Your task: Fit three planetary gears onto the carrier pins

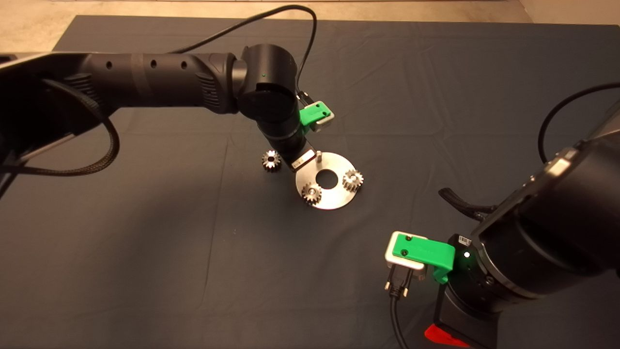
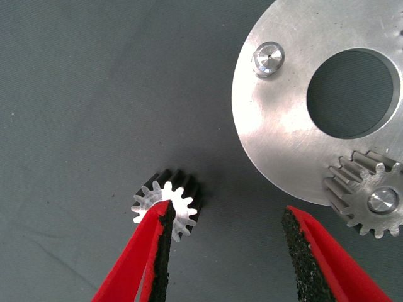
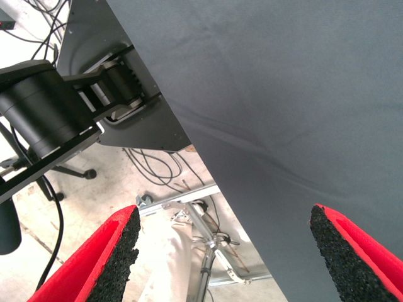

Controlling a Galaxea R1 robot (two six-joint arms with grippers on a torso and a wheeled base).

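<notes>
A round silver disc (image 1: 334,198) lies mid-mat and carries the carrier pins. Two planetary gears (image 1: 311,193) (image 1: 353,180) sit on pins of the disc. One pin (image 1: 319,155) stands bare, also seen close up (image 2: 268,58). The third gear (image 1: 271,160) lies loose on the mat just left of the disc. My left gripper (image 2: 228,211) hangs open above it. One pad (image 2: 160,251) overlaps the gear (image 2: 179,189), and the other pad (image 2: 308,251) is near the disc's rim (image 2: 277,138). In the head view the left wrist (image 1: 281,121) hides these fingers.
My right gripper (image 3: 223,214) waits open at the mat's lower right edge. Its view shows the mat's border, the floor and cables beyond. A black cable (image 1: 300,29) loops over the left arm.
</notes>
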